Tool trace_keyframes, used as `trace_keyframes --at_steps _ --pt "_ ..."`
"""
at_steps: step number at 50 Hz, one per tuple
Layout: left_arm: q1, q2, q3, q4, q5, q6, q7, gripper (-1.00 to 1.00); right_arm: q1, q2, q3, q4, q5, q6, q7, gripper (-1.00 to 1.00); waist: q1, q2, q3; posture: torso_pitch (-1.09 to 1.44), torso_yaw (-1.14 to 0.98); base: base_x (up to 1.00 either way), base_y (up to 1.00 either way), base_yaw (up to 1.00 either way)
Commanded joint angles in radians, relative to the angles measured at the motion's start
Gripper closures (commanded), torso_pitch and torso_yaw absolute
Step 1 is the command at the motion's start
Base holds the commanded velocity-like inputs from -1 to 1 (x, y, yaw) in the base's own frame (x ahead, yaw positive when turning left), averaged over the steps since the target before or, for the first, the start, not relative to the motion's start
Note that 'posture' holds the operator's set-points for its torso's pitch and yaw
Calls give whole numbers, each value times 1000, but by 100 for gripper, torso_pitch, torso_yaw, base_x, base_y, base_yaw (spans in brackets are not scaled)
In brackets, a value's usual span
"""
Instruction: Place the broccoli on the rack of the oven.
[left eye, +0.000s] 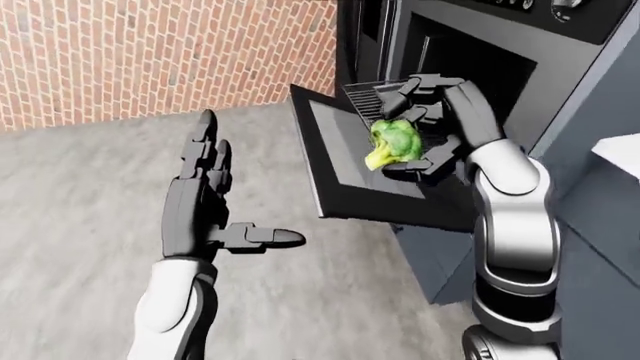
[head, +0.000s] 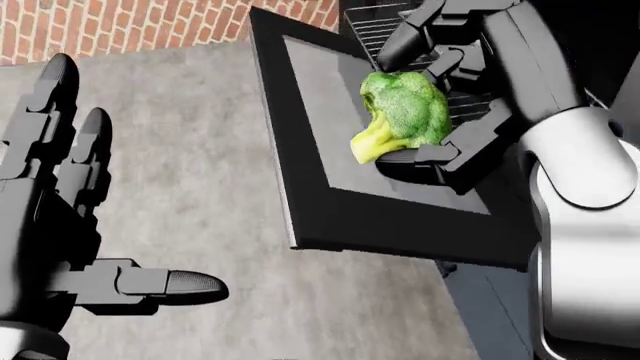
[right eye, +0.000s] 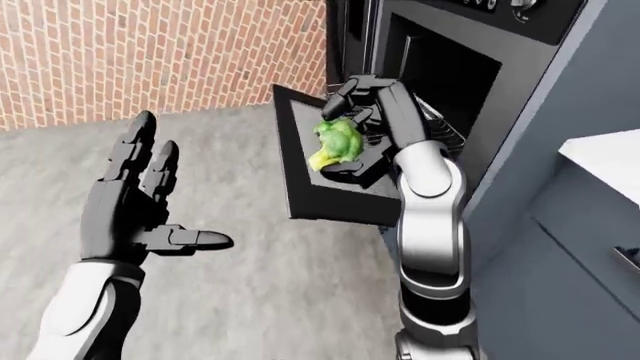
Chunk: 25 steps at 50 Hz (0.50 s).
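My right hand (head: 430, 101) is shut on the green broccoli (head: 400, 114), its pale stem pointing lower left. It hovers over the lowered oven door (head: 330, 142), just short of the wire rack (left eye: 372, 97) that sticks out of the dark oven cavity (left eye: 470, 64). In the left-eye view the broccoli (left eye: 392, 142) sits beside the rack's near edge. My left hand (head: 75, 225) is raised at the left of the head view, fingers spread and open, holding nothing.
The open door's edge (head: 400, 244) juts out over the grey floor (head: 200, 150). Dark cabinets (left eye: 590, 225) stand right of the oven, with a pale countertop (right eye: 610, 161) beyond. A brick wall (left eye: 150, 52) runs along the top left.
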Motion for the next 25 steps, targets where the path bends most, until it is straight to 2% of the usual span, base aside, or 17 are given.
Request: trace_keyframes --at_steps 1,2,3,4,5,7,8,9,11,12,14,20,21,22,23,24,25 --pt "-23 5 5 -34 0 -17 3 -100 -30 -5 -11 -31 1 -23 -10 100 1 5 -18 0 0 0 0 100" --pt "-27 6 5 -34 -1 -13 3 -100 -29 -5 -11 -31 1 -24 -11 100 3 25 -25 0 0 0 0 100" --pt "-32 7 6 -37 -2 -6 3 -100 -28 -6 -12 -29 2 -25 -13 100 8 23 -28 0 0 0 0 100" --pt "-37 8 7 -40 -2 1 4 -100 -29 -6 -10 -30 1 -20 -12 100 -22 28 -7 0 0 0 0 30" --pt "-43 9 7 -42 -2 8 5 -100 -30 -4 -14 -32 5 -16 -14 100 -17 35 -2 0 0 0 0 0" --pt "-52 11 6 -47 -2 20 6 -100 -29 -4 -16 -34 11 -14 -18 100 -22 17 -20 0 0 0 0 0" --pt "-54 12 6 -50 -2 23 7 -100 -28 -5 -17 -34 12 -11 -22 100 -24 17 -18 0 0 0 0 0" --pt "-55 12 5 -49 -1 25 7 -100 -28 -6 -17 -37 13 -6 -23 100 -26 19 -11 0 0 0 -3 0" --pt "-60 13 5 -50 -1 31 8 -100 -26 -10 -15 -38 12 -1 -24 100 -27 22 -33 0 0 0 -25 0" --pt "-65 11 10 -56 -8 44 7 -100 -24 -11 -16 -40 13 0 -24 100 -27 37 -40 0 0 6 -45 0" --pt "-73 14 10 -59 -9 54 10 -100 -23 -13 -16 -45 13 4 -23 100 -23 46 -42 0 0 9 -46 0" --pt "-69 13 5 -64 -8 54 12 -100 -19 -14 -15 -53 14 4 -20 100 -9 15 -45 0 0 10 -44 0" --pt "-69 13 5 -62 -9 52 12 -100 -26 -15 -14 -58 12 13 -18 100 -6 -6 -47 0 0 9 -19 0" --pt "-68 13 6 -60 -9 49 12 -100 -24 -15 -15 -55 15 3 -19 100 3 -36 -32 0 0 1 0 0" --pt "-68 13 6 -59 -9 48 12 -100 -24 -15 -16 -55 17 -3 -20 100 8 -70 -33 0 0 0 0 0" --pt "-68 14 7 -59 -10 48 11 -100 -24 -15 -16 -56 17 -3 -20 100 3 -113 -42 0 0 0 0 0" --pt "-69 15 8 -60 -10 49 11 -100 -24 -15 -15 -58 16 -2 -20 100 -3 -55 -14 0 0 0 0 0"
